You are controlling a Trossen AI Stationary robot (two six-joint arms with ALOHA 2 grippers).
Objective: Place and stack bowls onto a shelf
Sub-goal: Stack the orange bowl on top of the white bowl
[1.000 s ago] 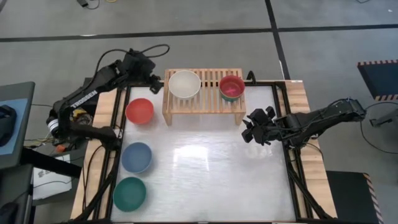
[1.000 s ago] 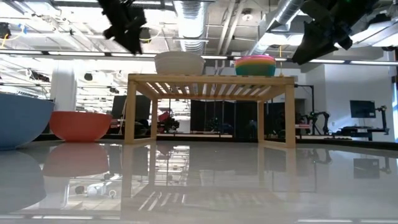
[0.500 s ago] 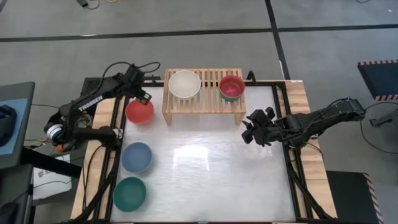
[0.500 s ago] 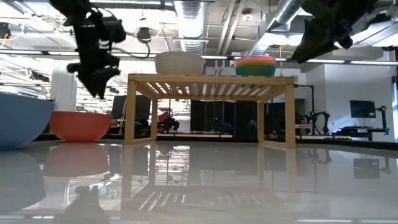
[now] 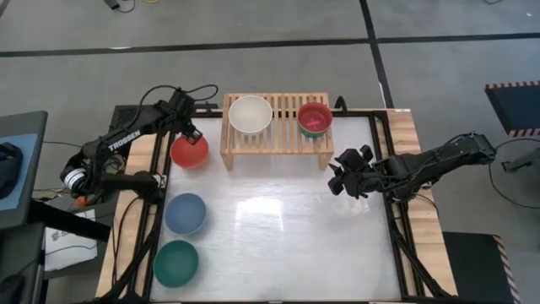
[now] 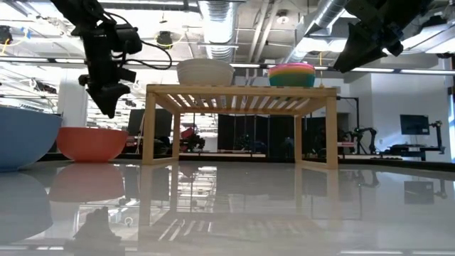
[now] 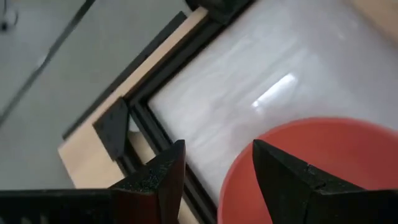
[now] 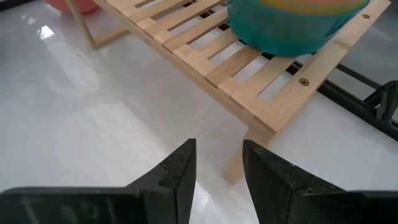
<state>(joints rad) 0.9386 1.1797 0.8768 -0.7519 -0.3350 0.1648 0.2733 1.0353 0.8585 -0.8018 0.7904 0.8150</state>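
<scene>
Left end effector [image 5: 191, 135]: your left arm reaches to the worktop's far left corner and hangs above the red bowl's far rim; its fingers [image 7: 163, 180] stand apart with a clear gap and hold nothing.
Red bowl [image 5: 189, 151]: it sits on the worktop directly under your left end effector, just beside the shelf's left leg; in the left wrist view one finger overlaps its rim, though you cannot tell whether they touch.
Right end effector [image 5: 343, 179]: your right arm waits off the shelf's right front corner, raised above the worktop, fingers [image 8: 177, 175] slightly apart and empty.
Shelf [image 5: 278, 140]: the slatted light-wood rack stands at the worktop's far edge, between your two end effectors.
Cream bowl [image 5: 251, 115]: upright on the shelf's left half, to the right of your left end effector.
Nested stack [image 5: 315, 119]: on the shelf's right half, ahead of your right end effector; a pink bowl shows on top, with yellow and teal-green bands below it in the low view.
Slate blue bowl [image 5: 186, 214]: on the worktop's left side, nearer the front than your left end effector.
Teal bowl [image 5: 176, 263]: just in front of the slate blue one, well apart from both end effectors.
Worktop [image 5: 278, 236]: glossy white, with a dark frame.
</scene>
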